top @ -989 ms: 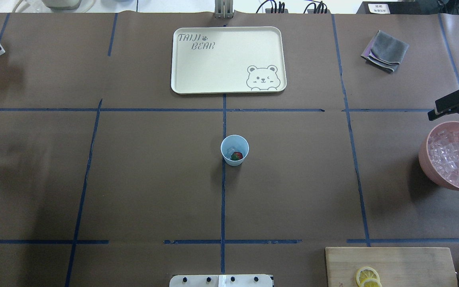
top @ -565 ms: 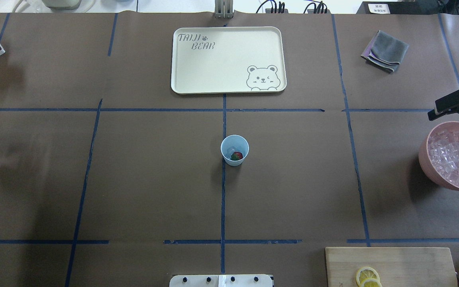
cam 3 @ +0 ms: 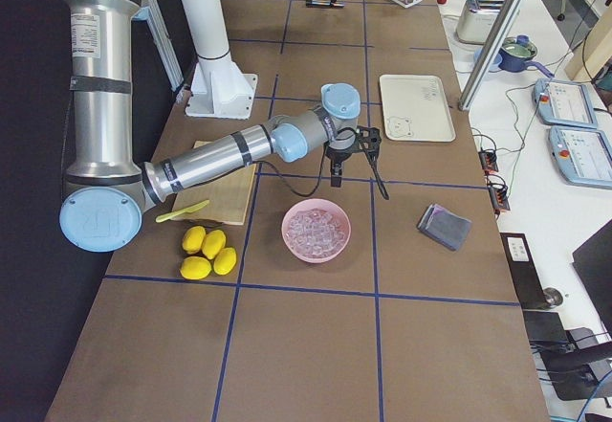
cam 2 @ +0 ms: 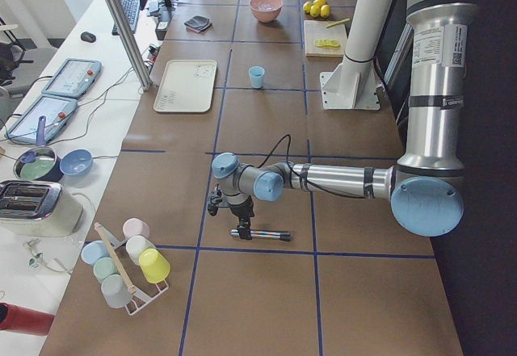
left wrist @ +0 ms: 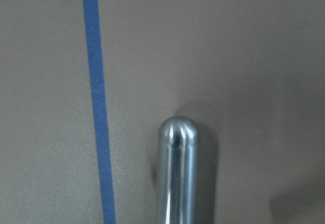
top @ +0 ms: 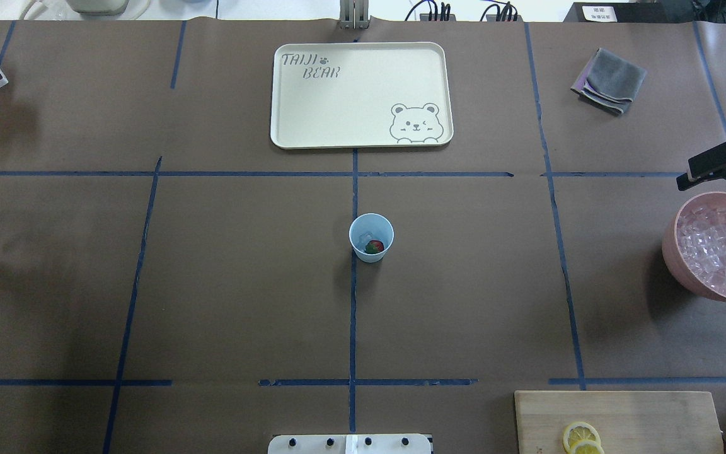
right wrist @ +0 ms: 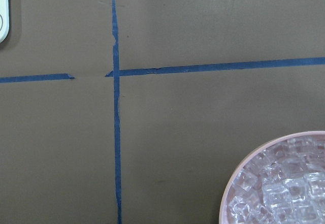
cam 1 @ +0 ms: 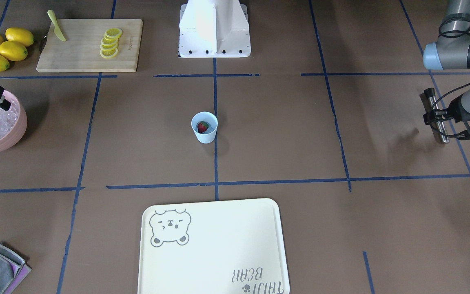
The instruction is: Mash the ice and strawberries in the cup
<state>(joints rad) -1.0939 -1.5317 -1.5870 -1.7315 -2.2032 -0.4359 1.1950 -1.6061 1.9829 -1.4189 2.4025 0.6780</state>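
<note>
The light blue cup (top: 370, 239) (cam 1: 205, 130) stands at the table's centre on the middle tape line. Inside it lie a red strawberry (top: 374, 246) (cam 1: 202, 127) and some clear ice (top: 363, 238). Far off at the table's left end, a metal rod (cam 1: 437, 116) (cam 2: 262, 233) (left wrist: 177, 178) lies flat on the paper. My left gripper (cam 1: 435, 122) (cam 2: 241, 225) is down over it, open, fingers on either side. My right gripper (top: 716, 175) (cam 3: 337, 175) hangs open and empty just beyond the pink bowl (top: 672, 252) of ice cubes.
A cream bear tray (top: 312, 113) lies beyond the cup. A grey cloth (top: 609, 81) is at the far right. A cutting board (cam 1: 80, 53) holds lemon slices and a green knife (cam 1: 56, 25), with whole lemons (cam 1: 2, 48) beside it. A rack of cups (cam 2: 125, 263) stands near the rod.
At the overhead view's left edge the left arm's cable and wrist have risen slightly. The cup, bowl and right gripper have not moved.
</note>
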